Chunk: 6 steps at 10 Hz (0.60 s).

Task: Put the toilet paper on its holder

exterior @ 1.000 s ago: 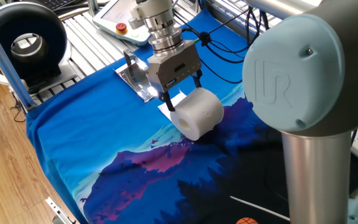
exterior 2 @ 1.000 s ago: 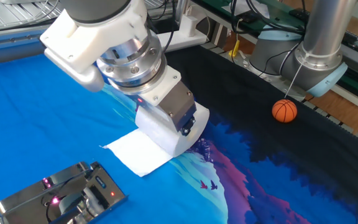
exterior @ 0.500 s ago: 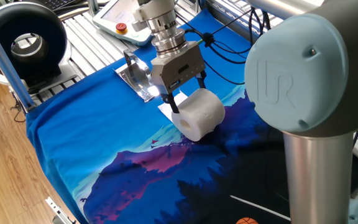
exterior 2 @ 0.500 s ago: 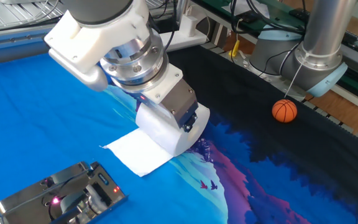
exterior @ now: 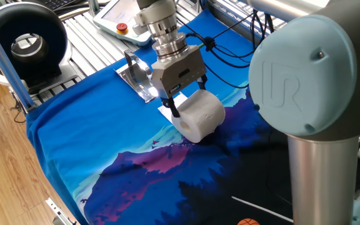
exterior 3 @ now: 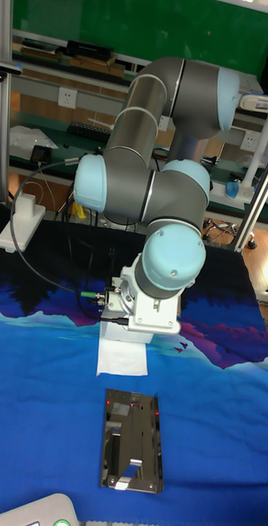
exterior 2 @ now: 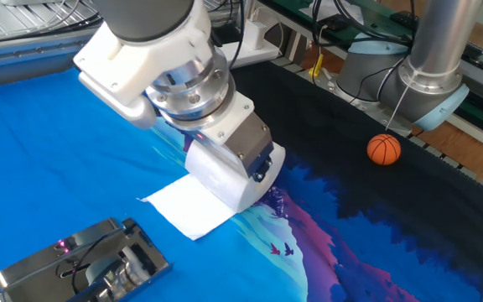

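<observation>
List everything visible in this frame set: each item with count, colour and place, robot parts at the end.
toilet paper: one, white, lying on the cloth mid-table, loose sheet trailing toward the holder
holder: one, shiny silver, flat on the cloth, apart from the roll
cloth: one, blue with a dark mountain print, covering the table
basketball: one small, orange, on the dark part of the cloth
pendant: one, white with a red button, on the slatted surface behind the holder
black ring-shaped device: one, at the table's corner
gripper: one, grey, fingers straddling the roll; contact cannot be judged
arm: one, grey and pale blue
</observation>
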Available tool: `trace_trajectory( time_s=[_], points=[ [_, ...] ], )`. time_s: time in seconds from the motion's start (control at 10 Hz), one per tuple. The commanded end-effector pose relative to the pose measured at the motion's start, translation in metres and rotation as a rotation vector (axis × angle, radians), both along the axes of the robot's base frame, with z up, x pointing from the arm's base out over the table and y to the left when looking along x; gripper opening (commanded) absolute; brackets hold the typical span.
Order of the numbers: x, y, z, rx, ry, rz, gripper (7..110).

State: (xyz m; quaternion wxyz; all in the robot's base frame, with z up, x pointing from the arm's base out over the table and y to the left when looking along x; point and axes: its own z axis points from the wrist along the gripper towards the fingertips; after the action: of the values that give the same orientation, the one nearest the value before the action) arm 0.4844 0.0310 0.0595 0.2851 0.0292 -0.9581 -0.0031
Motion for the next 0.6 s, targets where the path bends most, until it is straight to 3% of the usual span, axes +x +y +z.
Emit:
trace_trajectory(
  time_s=[0.0, 0.5],
  points=[
    [0.001, -0.008, -0.009, 0.017, -0.026, 0.01, 110],
    [0.002, 0.008, -0.011, 0.006, -0.044, -0.019, 110]
  ],
)
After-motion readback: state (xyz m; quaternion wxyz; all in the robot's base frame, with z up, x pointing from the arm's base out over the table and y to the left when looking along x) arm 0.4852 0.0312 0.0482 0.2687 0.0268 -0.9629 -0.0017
